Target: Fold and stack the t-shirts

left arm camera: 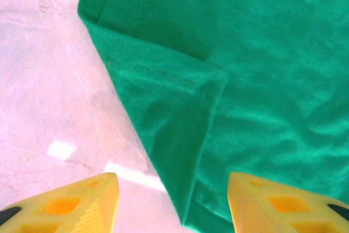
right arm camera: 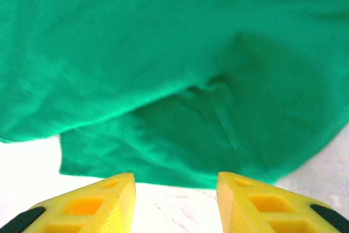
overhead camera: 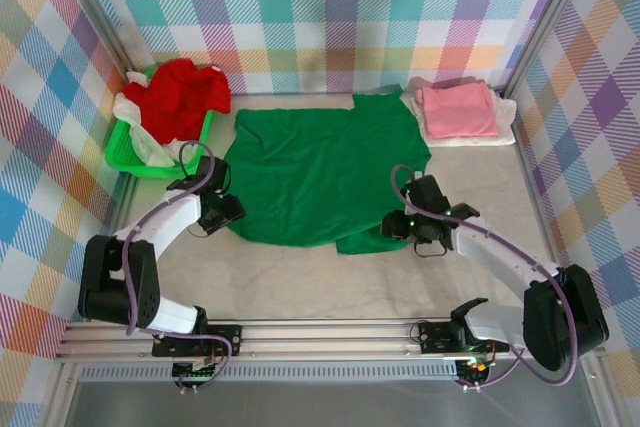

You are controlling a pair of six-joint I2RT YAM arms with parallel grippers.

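- Green shirt [overhead camera: 320, 172] lies spread mid-table, its near corners doubled over.
- Left gripper [left arm camera: 173, 200] hangs over the shirt's left edge, fingers apart and holding nothing, with the hem under the gap.
- Right gripper [right arm camera: 175, 200] sits just off the near right hem, fingers likewise parted and empty.
- Pink shirt [overhead camera: 457, 110] lies folded far right; red shirt [overhead camera: 185, 87] is heaped in the basket [overhead camera: 118, 152].
- Step looks mid-fold, between grips. Next, each gripper likely needs a fresh pinch on an edge to carry it across.
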